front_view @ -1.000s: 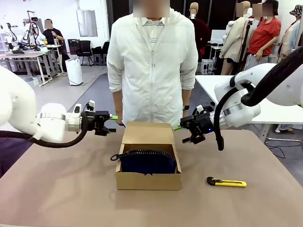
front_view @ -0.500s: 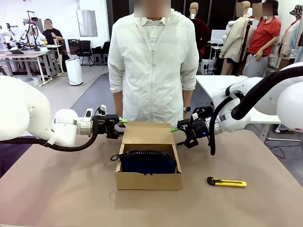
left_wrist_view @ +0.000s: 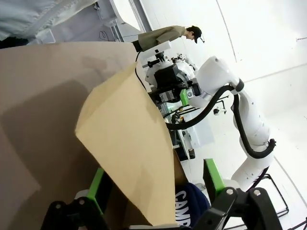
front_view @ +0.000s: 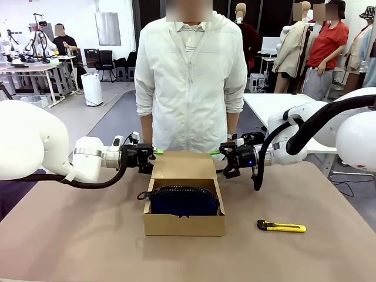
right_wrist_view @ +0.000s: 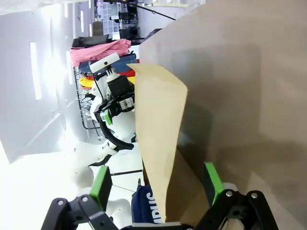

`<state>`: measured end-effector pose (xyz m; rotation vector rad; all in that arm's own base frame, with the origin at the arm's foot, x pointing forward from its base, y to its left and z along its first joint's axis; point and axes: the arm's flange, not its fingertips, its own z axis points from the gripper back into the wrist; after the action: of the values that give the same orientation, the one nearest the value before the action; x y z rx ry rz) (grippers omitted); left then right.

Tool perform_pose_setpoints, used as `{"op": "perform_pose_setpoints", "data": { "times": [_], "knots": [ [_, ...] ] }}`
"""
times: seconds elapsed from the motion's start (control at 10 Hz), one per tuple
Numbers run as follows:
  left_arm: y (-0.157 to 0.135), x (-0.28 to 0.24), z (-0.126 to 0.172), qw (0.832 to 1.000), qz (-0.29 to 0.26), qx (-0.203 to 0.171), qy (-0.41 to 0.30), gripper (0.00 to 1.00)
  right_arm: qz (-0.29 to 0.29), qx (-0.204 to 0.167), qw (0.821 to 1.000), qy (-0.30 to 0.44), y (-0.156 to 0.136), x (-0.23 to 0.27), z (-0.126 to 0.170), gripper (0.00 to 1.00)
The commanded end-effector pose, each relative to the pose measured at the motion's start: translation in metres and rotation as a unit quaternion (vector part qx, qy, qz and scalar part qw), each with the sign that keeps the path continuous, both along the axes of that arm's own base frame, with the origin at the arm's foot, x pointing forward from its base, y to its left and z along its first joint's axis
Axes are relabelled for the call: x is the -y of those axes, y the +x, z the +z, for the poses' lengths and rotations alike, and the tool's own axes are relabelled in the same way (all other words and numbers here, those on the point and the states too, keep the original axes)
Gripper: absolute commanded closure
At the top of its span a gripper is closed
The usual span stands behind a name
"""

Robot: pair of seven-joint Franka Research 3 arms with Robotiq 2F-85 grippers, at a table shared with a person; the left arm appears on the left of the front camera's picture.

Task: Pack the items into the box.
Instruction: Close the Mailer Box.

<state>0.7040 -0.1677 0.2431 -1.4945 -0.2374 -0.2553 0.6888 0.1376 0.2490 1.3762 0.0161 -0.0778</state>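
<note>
The brown cardboard box (front_view: pixel 184 224) stands mid-table with its flap lid (front_view: pixel 183 166) raised upright at the far side. A navy-blue pouch (front_view: pixel 183 201) with a black zipper lies inside it, its loop strap hanging over the left wall. My left gripper (front_view: pixel 154 160) is open at the flap's left edge. My right gripper (front_view: pixel 218 161) is open at the flap's right edge. In the left wrist view the flap (left_wrist_view: pixel 129 143) stands between my left gripper's (left_wrist_view: pixel 154 176) green pads, with the pouch (left_wrist_view: pixel 189 205) below. The right wrist view shows the flap (right_wrist_view: pixel 158 134) between my right gripper's (right_wrist_view: pixel 156 181) pads, and the pouch (right_wrist_view: pixel 142 206).
A yellow-and-black utility knife (front_view: pixel 281 227) lies on the table right of the box. A person in a white jacket (front_view: pixel 189 82) stands close behind the far edge, directly behind the flap. The table in front of the box and knife is bare.
Both grippers have moved inward from the sides, up to the flap's left and right edges. The box and pouch have not moved.
</note>
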Motion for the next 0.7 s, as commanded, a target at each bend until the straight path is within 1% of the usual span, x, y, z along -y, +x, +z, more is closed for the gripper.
{"op": "perform_pose_setpoints", "data": {
  "times": [0.0, 0.1, 0.2, 0.3, 0.6],
  "knots": [
    [0.0023, 0.0012, 0.0019, 1.000, -0.020, -0.004, -0.004, 0.00, 0.005, 0.008, 1.000, 0.016, 0.0126, -0.0070, -0.0005, 0.00],
    [0.0012, 0.0006, 0.0011, 1.000, -0.027, -0.007, -0.011, 0.00, 0.016, 0.014, 1.000, 0.011, 0.0130, -0.0093, -0.0012, 0.11],
    [0.0010, 0.0033, 0.0006, 1.000, -0.025, -0.012, -0.007, 0.19, 0.011, 0.010, 1.000, 0.013, 0.0149, -0.0109, -0.0024, 0.30],
    [0.0011, 0.0040, 0.0009, 0.999, -0.032, -0.012, -0.006, 0.38, 0.013, 0.016, 1.000, 0.022, 0.0145, -0.0123, -0.0024, 0.42],
    [-0.0007, 0.0036, 0.0046, 0.999, -0.037, -0.001, -0.019, 0.38, 0.026, 0.021, 0.999, 0.026, 0.0105, -0.0157, 0.0008, 0.42]
  ]
}}
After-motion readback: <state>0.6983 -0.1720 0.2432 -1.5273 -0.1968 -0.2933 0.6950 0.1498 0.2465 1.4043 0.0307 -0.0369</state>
